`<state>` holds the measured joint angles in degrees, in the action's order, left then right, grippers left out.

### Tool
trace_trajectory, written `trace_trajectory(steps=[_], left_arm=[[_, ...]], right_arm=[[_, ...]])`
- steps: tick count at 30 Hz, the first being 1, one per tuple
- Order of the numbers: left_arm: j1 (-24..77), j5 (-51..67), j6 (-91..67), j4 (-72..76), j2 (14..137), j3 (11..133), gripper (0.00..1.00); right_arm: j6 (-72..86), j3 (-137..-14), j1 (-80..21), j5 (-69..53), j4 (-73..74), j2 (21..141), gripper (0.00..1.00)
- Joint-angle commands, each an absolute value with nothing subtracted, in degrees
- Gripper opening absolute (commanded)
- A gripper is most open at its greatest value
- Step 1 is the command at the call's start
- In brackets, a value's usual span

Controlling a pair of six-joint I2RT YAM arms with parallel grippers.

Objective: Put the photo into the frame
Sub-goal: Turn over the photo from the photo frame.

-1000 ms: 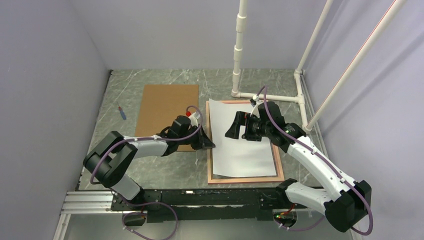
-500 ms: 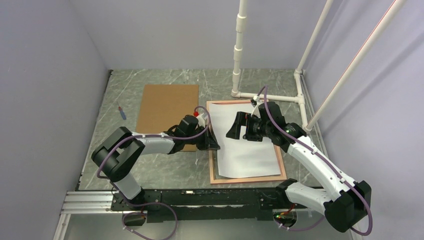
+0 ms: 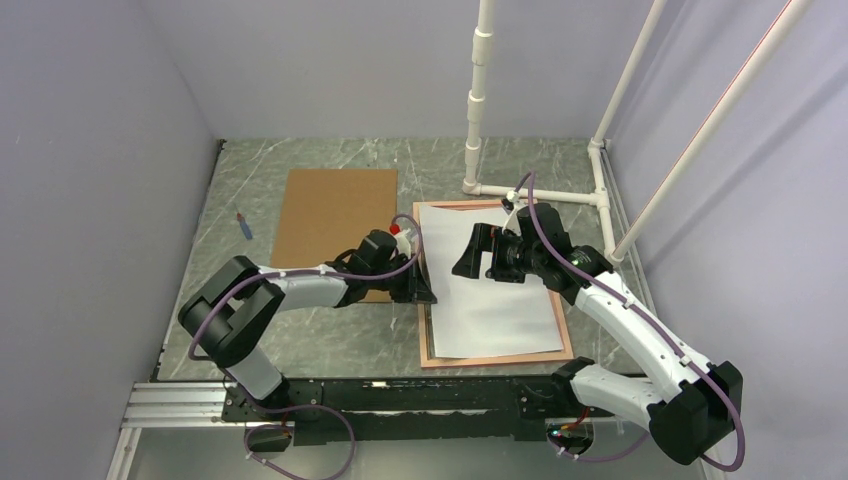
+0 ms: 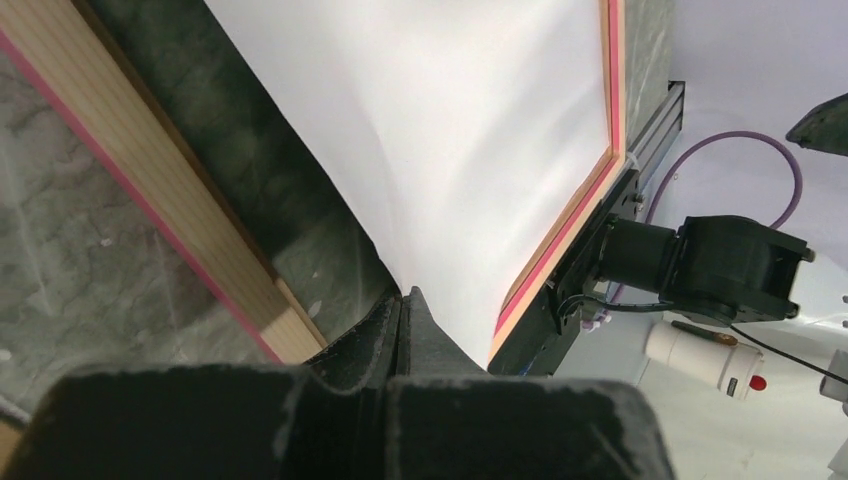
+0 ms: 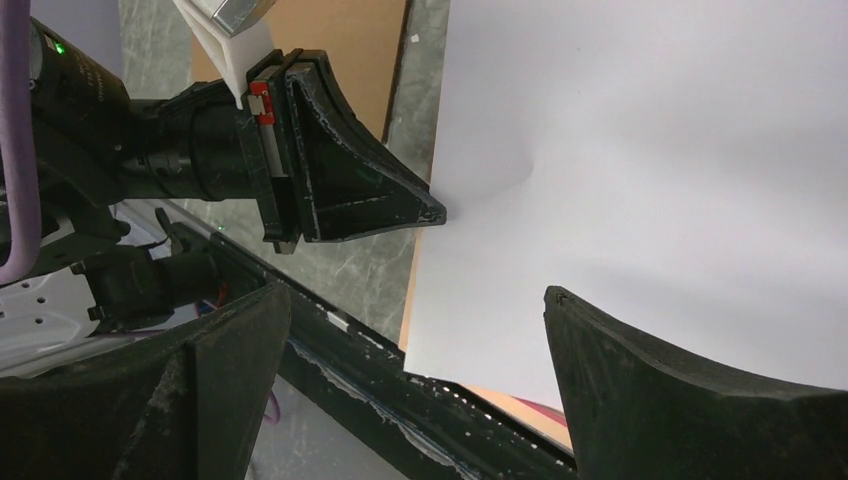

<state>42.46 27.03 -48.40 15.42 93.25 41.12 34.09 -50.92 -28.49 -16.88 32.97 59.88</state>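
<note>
From above, my left tool [image 3: 425, 292] reached across the tabletop [image 3: 300, 340] to the left edge of the photo [image 3: 490, 300], which lay white side up inside the frame [image 3: 495, 357]. The frame's pink rail showed nearer to me than that tool and along the near side. Farther out from the tool, the left rail showed beside the sheet. My right tool [image 3: 465, 255] hung over the photo's far half, pointing toward my left tool. The brown backing board [image 3: 330, 210] lay flat just behind my left tool, and a small blue object [image 3: 243, 226] sat well apart beyond the board. From my left wrist, the two fingers were pressed together, pinching the photo's edge at their tips. The paper rose in a soft curve away from them. The wooden rail ran just beside the fingers, with a dark strip between it and the lifted sheet. From my right wrist, the fingers were spread wide above the white sheet. They did not touch it. My left tool's tip met the paper's edge straight ahead, where a small dimple showed.
</note>
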Motion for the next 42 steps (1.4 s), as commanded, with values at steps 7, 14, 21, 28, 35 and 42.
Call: trace_trajectory(steps=[7, 14, 21, 28, 35, 42], left_arm=[[42.6, 23.6, -40.7, 5.8, 89.9, 45.1, 0.00], [42.6, 24.9, -42.0, 8.4, 92.0, 46.7, 0.00], [42.9, 27.4, -47.3, 15.9, 94.8, 45.3, 0.00], [44.4, 26.3, -44.3, 13.3, 95.5, 47.5, 0.00], [46.0, 23.6, -41.9, 9.8, 95.9, 49.8, 0.00], [46.2, 26.0, -40.7, 12.7, 96.6, 49.9, 0.00]], right_arm=[[34.5, -50.6, -28.1, -17.6, 31.4, 59.0, 0.99], [34.9, -50.1, -28.1, -17.9, 31.0, 59.0, 0.99], [34.8, -50.3, -28.1, -17.4, 31.6, 59.0, 0.99], [35.2, -49.7, -28.1, -17.8, 31.0, 59.1, 0.99], [35.2, -49.6, -28.1, -17.8, 30.7, 59.2, 0.99], [35.7, -49.0, -28.1, -18.0, 30.3, 59.0, 0.99]])
